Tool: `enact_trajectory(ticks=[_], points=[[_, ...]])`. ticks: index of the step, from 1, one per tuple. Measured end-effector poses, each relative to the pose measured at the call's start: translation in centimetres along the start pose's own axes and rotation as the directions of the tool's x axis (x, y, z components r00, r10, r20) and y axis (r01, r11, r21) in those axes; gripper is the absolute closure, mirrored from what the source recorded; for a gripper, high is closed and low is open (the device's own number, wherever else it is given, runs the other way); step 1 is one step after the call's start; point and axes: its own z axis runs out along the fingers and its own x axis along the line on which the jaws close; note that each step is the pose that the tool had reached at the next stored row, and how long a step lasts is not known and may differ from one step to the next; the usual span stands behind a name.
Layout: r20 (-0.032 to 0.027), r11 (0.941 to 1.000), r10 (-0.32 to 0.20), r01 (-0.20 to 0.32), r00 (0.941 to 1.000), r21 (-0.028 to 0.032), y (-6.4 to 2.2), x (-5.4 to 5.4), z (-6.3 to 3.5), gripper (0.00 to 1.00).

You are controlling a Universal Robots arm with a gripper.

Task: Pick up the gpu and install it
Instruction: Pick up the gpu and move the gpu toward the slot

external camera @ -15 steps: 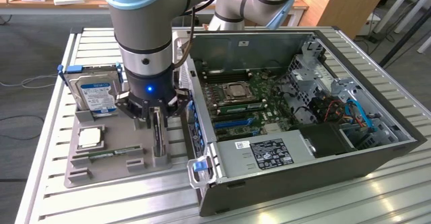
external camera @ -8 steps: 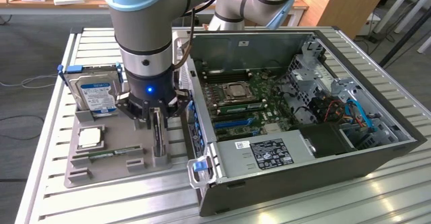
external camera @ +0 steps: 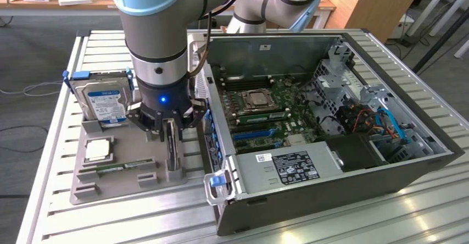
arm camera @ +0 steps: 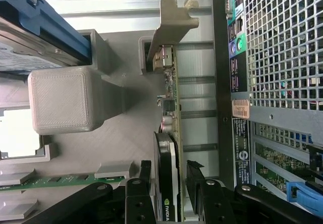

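At nine o'clock from the computer case [external camera: 352, 194], exterior view, the released end effector [external camera: 170, 124] straddles the gpu [external camera: 171, 153], upright in its tray [external camera: 110, 192], not yet lifted or installed.

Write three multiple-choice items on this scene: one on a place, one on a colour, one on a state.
1. Where does the gpu stand? A. In a motherboard slot. B. On edge in the gray tray beside the computer case. C. On the power supply.
2. What colour is the hard drive's frame? A. Blue. B. Red. C. Yellow.
3. How is the gripper? A. Shut on the memory stick. B. Lifting the hard drive. C. Open, fingers either side of the gpu.
1 B: it stands in a tray slot. 2 A: blue rails flank the drive. 3 C: a gap shows between finger and card.
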Motion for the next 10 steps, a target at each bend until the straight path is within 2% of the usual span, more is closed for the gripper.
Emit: enact_trajectory(ticks=[10], points=[[0.0002,1.0000,0.000,0.000,1.0000,-0.0002,0.00,0.00,0.01,0.58]])
